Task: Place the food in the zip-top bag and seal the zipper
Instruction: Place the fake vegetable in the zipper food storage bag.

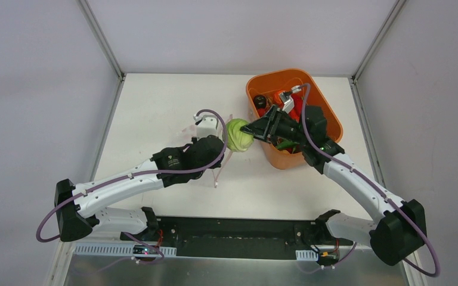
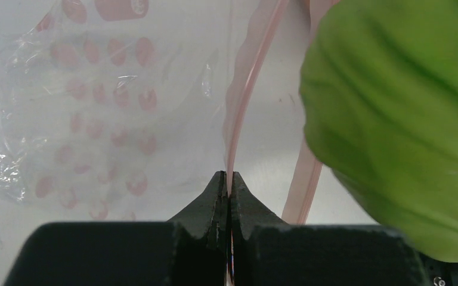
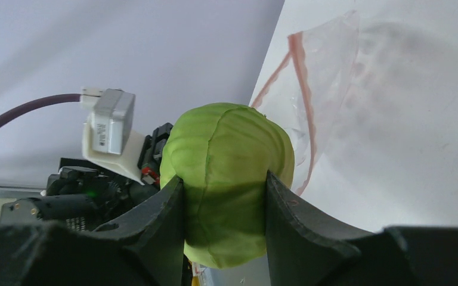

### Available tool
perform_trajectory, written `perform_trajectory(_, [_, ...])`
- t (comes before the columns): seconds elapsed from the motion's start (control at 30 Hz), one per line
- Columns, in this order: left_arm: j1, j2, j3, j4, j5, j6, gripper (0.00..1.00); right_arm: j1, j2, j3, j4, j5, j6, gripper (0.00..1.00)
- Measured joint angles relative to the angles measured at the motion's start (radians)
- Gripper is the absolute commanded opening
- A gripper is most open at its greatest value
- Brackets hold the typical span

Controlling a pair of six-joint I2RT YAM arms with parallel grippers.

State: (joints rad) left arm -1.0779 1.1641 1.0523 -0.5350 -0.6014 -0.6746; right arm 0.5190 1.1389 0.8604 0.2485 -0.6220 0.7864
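White table (image 1: 155, 107) with grey walls at the left, far and right sides. Above it, two white-and-black arms: left arm (image 1: 125, 182) stretched from the near left toward the middle, right arm (image 1: 358, 179) stretched from the near right toward the far middle. At the far right of the table, an orange tub (image 1: 331, 116), standing just beside the right wrist.

Next in size, the zip-top bag (image 2: 89, 119): clear, crinkled, printed with pink dots, held partly up by the left gripper around the middle, left of the tub and apart from it. In the top view, mostly hidden under the left arm.

Then the light green piece (image 1: 237, 134): round, ribbed like a small cabbage, placed between the two grippers, left of the tub and just beside the mouth of the bag. Whether already past the mouth or only in front of it, cannot tell.

Then the zipper (image 2: 244, 101): thin pink strip, not sealed. One lip leading straight into the left pincer, the other lip further right, apart from the first and partly behind the green piece.

Left gripper (image 2: 229, 179): jaws pressed fully together, pinching that one lip of the zipper. Right gripper (image 3: 223, 185): jaws about half apart, clamped on the light green piece, with black fingers (image 3: 167, 220) touching it on both sides.

Smallest, the remaining food (image 1: 298, 108): red, dark and green pieces inside the tub, partly covered by the right wrist.
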Motion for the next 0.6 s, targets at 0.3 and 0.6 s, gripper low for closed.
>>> perform_trajectory(0.3, [0.0,-0.026,0.0,0.027,0.006,-0.037,0.0,0.035,0.066,-0.008,0.0,0.033,-0.011,0.25])
perform_trajectory(0.6, [0.019,-0.079,0.0,0.06,0.044,-0.045,0.0,0.05,0.065,0.013,-0.135,0.131,-0.127,0.31])
